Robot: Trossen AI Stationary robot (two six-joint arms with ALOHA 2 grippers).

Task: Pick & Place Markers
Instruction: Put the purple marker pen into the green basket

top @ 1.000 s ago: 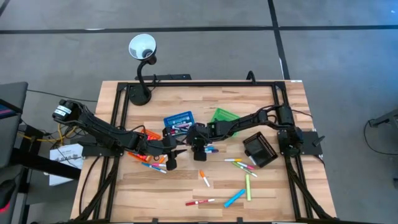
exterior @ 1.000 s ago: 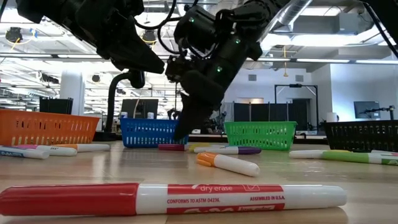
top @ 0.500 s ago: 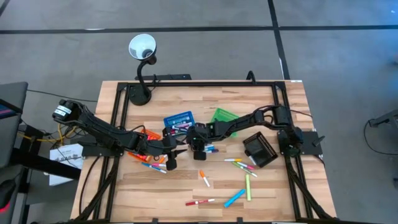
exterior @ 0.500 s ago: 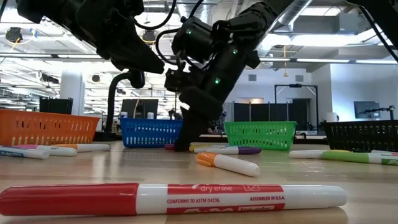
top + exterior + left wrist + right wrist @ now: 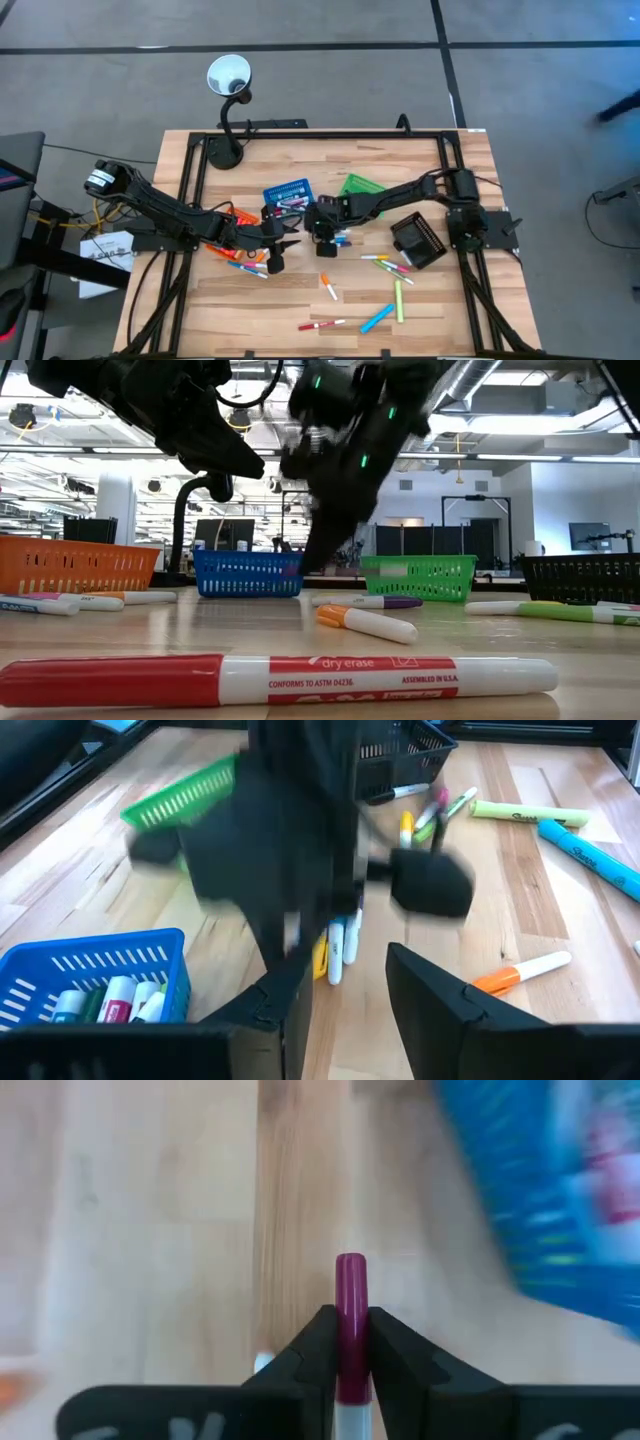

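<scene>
Many markers lie scattered on the wooden table (image 5: pixel 440 300), among them a red one (image 5: pixel 322 325), an orange-capped one (image 5: pixel 330 287) and a cluster (image 5: pixel 390 265) near the black basket. My right gripper (image 5: pixel 322 232) hangs over the table's middle, shut on a white marker with a magenta cap (image 5: pixel 350 1285). It shows blurred in the low view (image 5: pixel 322 550). My left gripper (image 5: pixel 274 262) waits open just left of it, its fingers (image 5: pixel 430 995) apart with nothing between them. My right gripper pinches the marker between its two fingers (image 5: pixel 315 1340) where the magenta cap meets the white barrel (image 5: pixel 350 1355). The cap end sticks out to one side, so the marker lies across the fingers. They slant steeply down from the table's right. The marker is clear of the wood.
A blue basket (image 5: pixel 287 194) with markers inside, a green basket (image 5: pixel 358 188), a black basket (image 5: pixel 418 240) and an orange basket (image 5: pixel 232 216) under the left arm ring the middle. A lamp (image 5: pixel 228 75) stands at the far left. More markers (image 5: pixel 340 240) lie below my right gripper.
My right gripper has shut on the magenta-capped marker that lay on the table near the blue basket and has risen with it. The marker is now lifted clear of the wood.
</scene>
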